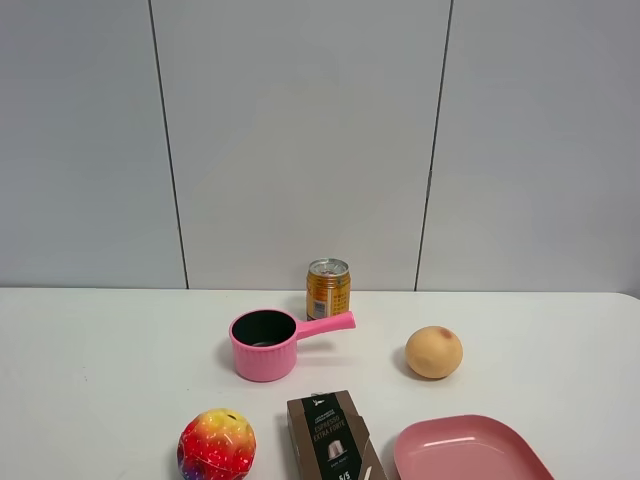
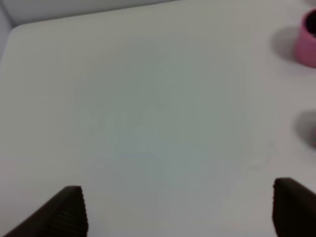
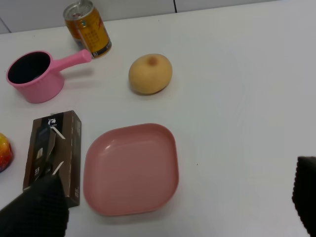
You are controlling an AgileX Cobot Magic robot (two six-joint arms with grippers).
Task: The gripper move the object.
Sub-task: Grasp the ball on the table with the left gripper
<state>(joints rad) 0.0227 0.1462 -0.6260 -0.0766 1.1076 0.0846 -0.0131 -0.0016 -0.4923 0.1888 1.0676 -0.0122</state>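
The mottled red, yellow and purple bumpy ball (image 1: 216, 447) rests on the white table at the front left, left of a brown box. Its edge also shows in the right wrist view (image 3: 4, 150). Neither gripper shows in the exterior high view. In the left wrist view my left gripper (image 2: 177, 200) is open and empty over bare table, its dark fingertips (image 2: 66, 210) wide apart. My right gripper (image 3: 175, 190) is open and empty above the pink plate, well apart from the ball.
A pink saucepan (image 1: 263, 345) stands mid-table with its handle pointing right. An orange can (image 1: 328, 288) stands behind it. A pale-orange round fruit (image 1: 434, 352) lies to the right. A brown box (image 1: 332, 437) and a pink plate (image 1: 470, 452) lie at the front.
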